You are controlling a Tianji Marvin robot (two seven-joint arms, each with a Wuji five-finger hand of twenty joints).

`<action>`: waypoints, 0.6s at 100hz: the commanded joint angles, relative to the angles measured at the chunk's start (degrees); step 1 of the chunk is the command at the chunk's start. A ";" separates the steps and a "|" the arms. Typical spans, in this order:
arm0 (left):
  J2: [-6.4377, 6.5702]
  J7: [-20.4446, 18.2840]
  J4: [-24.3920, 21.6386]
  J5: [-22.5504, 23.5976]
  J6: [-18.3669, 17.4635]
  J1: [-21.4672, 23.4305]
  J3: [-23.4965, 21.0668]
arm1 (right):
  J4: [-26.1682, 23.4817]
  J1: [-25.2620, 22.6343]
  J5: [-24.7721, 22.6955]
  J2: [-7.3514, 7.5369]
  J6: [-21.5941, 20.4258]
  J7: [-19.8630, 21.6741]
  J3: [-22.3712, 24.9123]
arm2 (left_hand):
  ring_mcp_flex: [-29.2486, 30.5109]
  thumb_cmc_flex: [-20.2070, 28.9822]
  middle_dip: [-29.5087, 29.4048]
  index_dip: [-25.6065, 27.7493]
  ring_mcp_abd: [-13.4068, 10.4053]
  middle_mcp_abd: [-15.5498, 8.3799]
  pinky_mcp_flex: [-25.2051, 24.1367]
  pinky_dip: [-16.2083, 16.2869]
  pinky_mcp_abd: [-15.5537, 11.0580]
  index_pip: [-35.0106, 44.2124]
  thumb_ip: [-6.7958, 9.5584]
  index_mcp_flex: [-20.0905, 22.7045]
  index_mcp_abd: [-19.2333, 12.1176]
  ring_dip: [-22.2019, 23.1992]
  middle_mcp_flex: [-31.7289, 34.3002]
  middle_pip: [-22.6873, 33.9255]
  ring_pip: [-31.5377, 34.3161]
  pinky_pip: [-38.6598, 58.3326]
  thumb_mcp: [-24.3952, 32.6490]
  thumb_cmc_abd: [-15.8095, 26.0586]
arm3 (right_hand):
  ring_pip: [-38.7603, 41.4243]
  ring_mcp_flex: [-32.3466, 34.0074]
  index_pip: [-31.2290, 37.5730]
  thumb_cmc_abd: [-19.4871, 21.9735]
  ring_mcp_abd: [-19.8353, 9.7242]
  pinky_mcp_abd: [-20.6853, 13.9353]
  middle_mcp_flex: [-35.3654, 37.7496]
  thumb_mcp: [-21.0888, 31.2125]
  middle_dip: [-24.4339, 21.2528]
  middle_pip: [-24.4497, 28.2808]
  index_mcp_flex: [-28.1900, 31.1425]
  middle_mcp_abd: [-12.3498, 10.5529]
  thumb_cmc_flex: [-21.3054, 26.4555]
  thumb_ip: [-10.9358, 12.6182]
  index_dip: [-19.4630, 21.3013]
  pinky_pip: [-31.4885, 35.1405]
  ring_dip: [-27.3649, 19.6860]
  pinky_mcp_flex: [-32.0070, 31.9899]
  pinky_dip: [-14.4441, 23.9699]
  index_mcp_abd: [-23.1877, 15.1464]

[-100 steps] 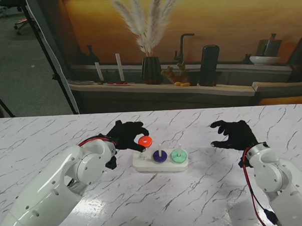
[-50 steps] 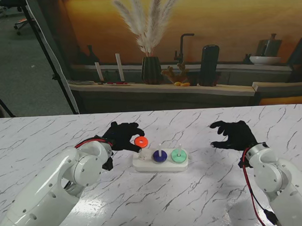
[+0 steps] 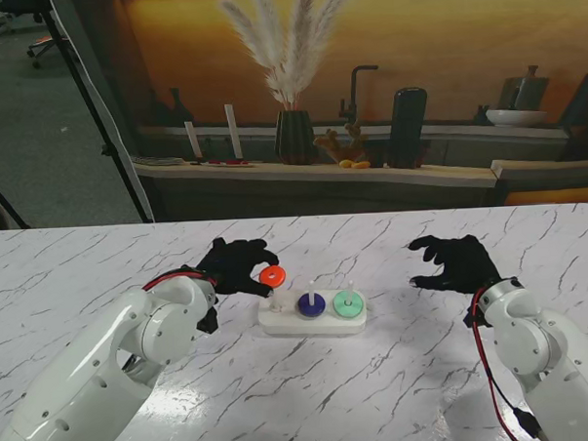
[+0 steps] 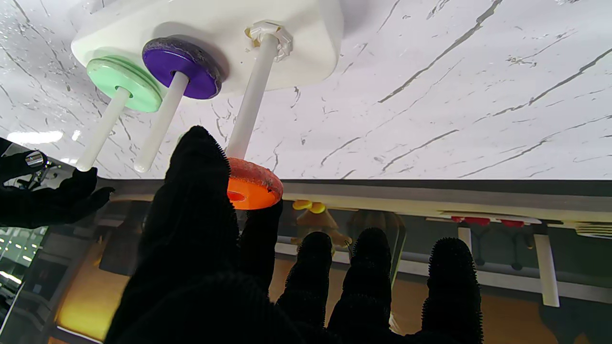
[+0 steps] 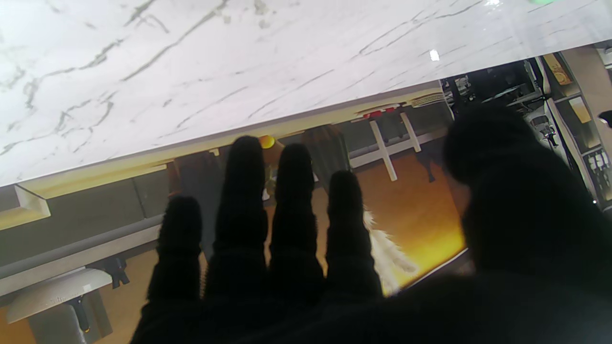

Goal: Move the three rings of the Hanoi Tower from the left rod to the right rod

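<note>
Where left hand (image 3: 239, 264) pinches (black knit glove): flat orange ring (image 3: 272, 276).

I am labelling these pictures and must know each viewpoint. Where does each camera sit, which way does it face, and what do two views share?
Stand view: above the shoulders, facing down on the white marble table; both white arms, black-gloved left hand and right hand show.
Left wrist view: along the fingers, upside down; the hand pinches the round orange ring at the left white rod.
Right wrist view: along spread fingers, upside down, facing bare marble and the room.
Shared: stand and left wrist both show the purple ring, green ring and white base.
</note>
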 commanded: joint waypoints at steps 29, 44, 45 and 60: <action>0.09 -0.85 -0.11 0.07 -0.83 0.51 -0.02 | 0.18 -0.06 -0.13 -0.27 -0.17 0.13 -0.41 | 0.67 1.74 0.56 -0.05 0.20 -0.01 -0.64 0.09 0.03 2.12 -0.74 2.65 -0.58 0.62 0.43 -0.41 0.12 2.07 0.80 2.98 | 0.83 0.57 0.27 0.67 -0.45 18.63 0.70 -0.62 0.57 0.70 0.79 -0.92 0.03 0.89 0.42 0.90 0.71 -0.64 -0.03 -1.62; 0.16 -1.23 -0.31 0.24 -0.86 0.55 -0.04 | 0.15 -0.11 -0.09 -0.28 -0.13 0.15 -0.39 | 0.66 1.71 0.55 -0.06 0.29 -0.02 -0.61 0.09 -0.01 2.10 -0.74 2.65 -0.66 0.62 0.40 -0.43 0.11 2.09 0.80 3.04 | 0.83 0.57 0.28 0.63 -0.43 18.59 0.73 -0.62 0.56 0.70 0.78 -0.90 0.10 0.89 0.43 0.91 0.72 -0.65 -0.03 -1.66; 0.16 -1.24 -0.32 0.25 -0.87 0.55 -0.04 | 0.15 -0.11 -0.10 -0.28 -0.13 0.14 -0.39 | 0.64 1.69 0.55 -0.06 0.26 -0.02 -0.61 0.09 -0.01 2.10 -0.74 2.66 -0.64 0.62 0.40 -0.43 0.10 2.09 0.79 3.05 | 0.84 0.59 0.28 0.66 -0.46 18.60 0.70 -0.61 0.56 0.68 0.79 -0.89 0.11 0.90 0.43 0.90 0.72 -0.65 -0.03 -1.64; 0.18 -1.33 -0.33 0.38 -0.88 0.55 0.05 | 0.06 -0.22 -0.05 -0.28 -0.12 0.17 -0.25 | 0.69 1.67 0.56 -0.05 0.32 0.02 -0.59 0.09 -0.04 2.12 -0.75 2.72 -0.62 0.62 0.44 -0.42 0.11 2.11 0.78 3.02 | 0.83 0.55 0.28 0.70 -0.34 18.60 0.68 -0.61 0.56 0.67 0.78 -0.92 0.12 0.90 0.43 0.88 0.72 -0.68 -0.03 -1.68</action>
